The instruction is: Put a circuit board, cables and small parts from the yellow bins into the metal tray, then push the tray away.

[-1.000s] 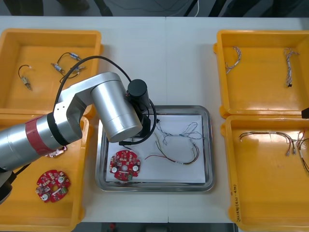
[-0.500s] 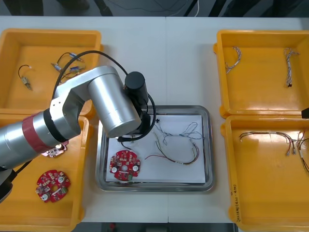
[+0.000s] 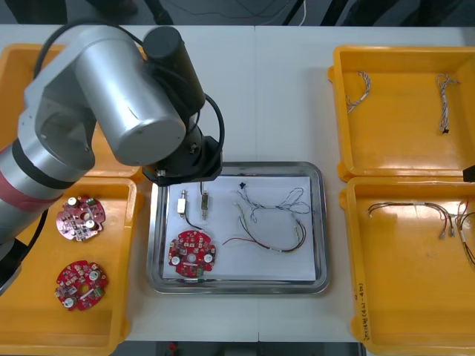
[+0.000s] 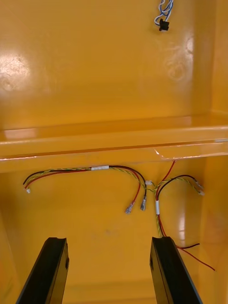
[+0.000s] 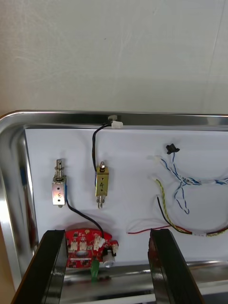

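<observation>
The metal tray (image 3: 237,289) (image 5: 118,116), white inside, holds a round red circuit board (image 3: 192,254) (image 5: 90,242). Beside the board lie two small metal parts (image 3: 182,203) (image 5: 59,189) on black leads, a blue and white cable (image 3: 271,202) (image 5: 183,183) and a red and yellow cable (image 3: 274,241) (image 5: 166,218). My left arm (image 3: 126,96) is raised over the tray's far left corner. The left gripper (image 5: 107,270) hangs open and empty above the board's side of the tray. My right gripper (image 4: 109,270) is open over red and yellow cables (image 4: 114,171) in the near right bin.
The near left yellow bin (image 3: 30,326) holds two more circuit boards (image 3: 82,217). In the far right bin (image 3: 401,148) lie twisted blue and white cables (image 3: 358,89), and the near right bin (image 3: 415,311) holds red and yellow cables (image 3: 423,211). Bare table lies beyond the tray.
My left arm has lifted over the tray's far left corner. Two small metal parts now lie uncovered in the tray, released.
</observation>
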Robot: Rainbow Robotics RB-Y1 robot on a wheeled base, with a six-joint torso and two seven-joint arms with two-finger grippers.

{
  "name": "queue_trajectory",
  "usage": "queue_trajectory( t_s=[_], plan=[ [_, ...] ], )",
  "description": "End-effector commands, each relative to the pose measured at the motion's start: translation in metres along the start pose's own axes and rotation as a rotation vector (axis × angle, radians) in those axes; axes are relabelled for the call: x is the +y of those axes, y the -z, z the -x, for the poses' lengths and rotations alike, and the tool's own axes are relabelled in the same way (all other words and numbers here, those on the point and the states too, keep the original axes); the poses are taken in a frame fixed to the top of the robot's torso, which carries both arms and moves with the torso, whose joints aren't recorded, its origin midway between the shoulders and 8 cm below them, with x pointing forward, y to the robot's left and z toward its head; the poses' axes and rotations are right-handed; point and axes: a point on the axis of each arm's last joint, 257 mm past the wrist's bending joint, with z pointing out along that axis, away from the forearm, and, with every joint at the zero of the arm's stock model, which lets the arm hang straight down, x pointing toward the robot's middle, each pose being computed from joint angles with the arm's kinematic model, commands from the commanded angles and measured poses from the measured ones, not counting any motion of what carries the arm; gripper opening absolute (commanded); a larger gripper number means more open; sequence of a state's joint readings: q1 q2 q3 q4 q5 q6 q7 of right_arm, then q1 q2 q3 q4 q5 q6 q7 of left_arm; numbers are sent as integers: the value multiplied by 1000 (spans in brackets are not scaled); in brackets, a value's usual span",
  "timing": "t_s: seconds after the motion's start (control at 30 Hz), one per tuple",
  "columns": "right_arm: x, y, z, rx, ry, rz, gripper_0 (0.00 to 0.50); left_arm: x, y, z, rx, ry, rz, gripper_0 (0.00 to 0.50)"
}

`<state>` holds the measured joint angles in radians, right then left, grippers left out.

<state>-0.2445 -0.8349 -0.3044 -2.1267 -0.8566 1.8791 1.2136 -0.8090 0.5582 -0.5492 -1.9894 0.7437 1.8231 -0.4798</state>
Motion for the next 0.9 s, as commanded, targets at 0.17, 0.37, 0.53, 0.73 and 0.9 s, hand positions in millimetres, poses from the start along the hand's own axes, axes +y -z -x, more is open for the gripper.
queue_trajectory(
  t_s=[0.17,0.37,0.53,0.73,0.9],
  plan=[
    [21,18,10,-21,96,56,500,17,59,25,-38,45,-48,500],
    [47,32,21,-36,159,124,500,35,86,44,-68,5,-82,500],
    [77,36,29,-34,257,143,500,54,102,56,-67,-24,-103,500],
    [123,35,32,-19,412,160,500,92,115,66,-90,-36,-87,500],
    [171,35,30,-18,552,198,500,123,120,67,-100,-54,-65,500]
  ],
)
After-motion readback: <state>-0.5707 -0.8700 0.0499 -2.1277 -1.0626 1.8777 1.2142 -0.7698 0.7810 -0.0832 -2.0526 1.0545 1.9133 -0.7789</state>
